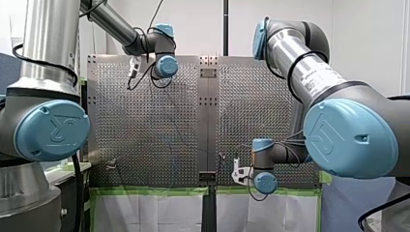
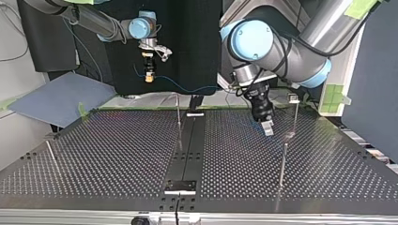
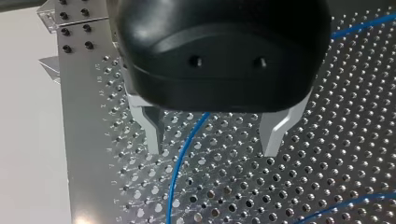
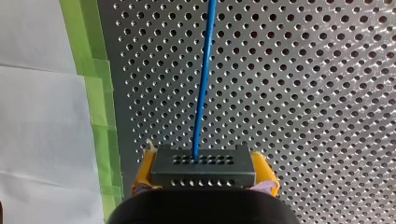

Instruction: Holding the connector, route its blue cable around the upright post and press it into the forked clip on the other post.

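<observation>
A dark grey connector (image 4: 203, 167) sits between yellow pads (image 4: 144, 171), with my right gripper (image 4: 203, 179) shut on it. Its blue cable (image 4: 201, 84) runs straight ahead over the perforated table. In the top view my right gripper (image 2: 149, 76) hangs at the far left with the cable (image 2: 190, 89) sagging toward the right. My left gripper (image 3: 215, 140) is open, pale fingers (image 3: 153, 133) wide apart just above the plate, and the blue cable (image 3: 180, 163) passes under the gap, untouched. In the top view my left gripper (image 2: 266, 127) is left of the post with the forked clip (image 2: 294, 99).
A thin upright post (image 2: 178, 115) stands near the table's middle seam, another post (image 2: 282, 164) nearer the camera at the right, and a leaning rod (image 2: 51, 154) at the left. Green tape (image 4: 100, 93) lines the table edge beside my right gripper.
</observation>
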You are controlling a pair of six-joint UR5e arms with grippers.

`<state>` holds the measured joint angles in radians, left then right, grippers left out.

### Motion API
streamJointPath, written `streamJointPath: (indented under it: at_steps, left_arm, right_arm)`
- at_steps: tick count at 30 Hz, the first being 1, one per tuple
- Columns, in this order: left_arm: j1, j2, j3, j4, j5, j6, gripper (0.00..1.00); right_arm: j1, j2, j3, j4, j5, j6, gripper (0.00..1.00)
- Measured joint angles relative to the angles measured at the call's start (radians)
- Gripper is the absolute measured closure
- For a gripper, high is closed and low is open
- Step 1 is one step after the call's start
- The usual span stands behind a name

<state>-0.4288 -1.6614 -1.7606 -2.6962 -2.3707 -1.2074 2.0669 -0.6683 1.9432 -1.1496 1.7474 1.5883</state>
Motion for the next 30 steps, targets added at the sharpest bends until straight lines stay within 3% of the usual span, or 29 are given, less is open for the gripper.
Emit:
streamJointPath:
  at_steps: [7,20,30]
  left_arm:
    - [-0.006,0.0,0.0,0.026,0.011,0.027,0.0]
    - [0.014,-0.003,0.008,0.029,0.05,0.028,0.0]
    - [0.007,-0.066,0.052,0.023,0.058,0.024,0.0]
  right_arm:
    - [-0.001,0.0,0.0,-0.004,0.0,0.002,1.0]
    - [-0.001,0.0,0.0,-0.003,0.0,0.003,1.0]
    - [-0.001,0.0,0.0,-0.003,0.0,0.004,1.0]
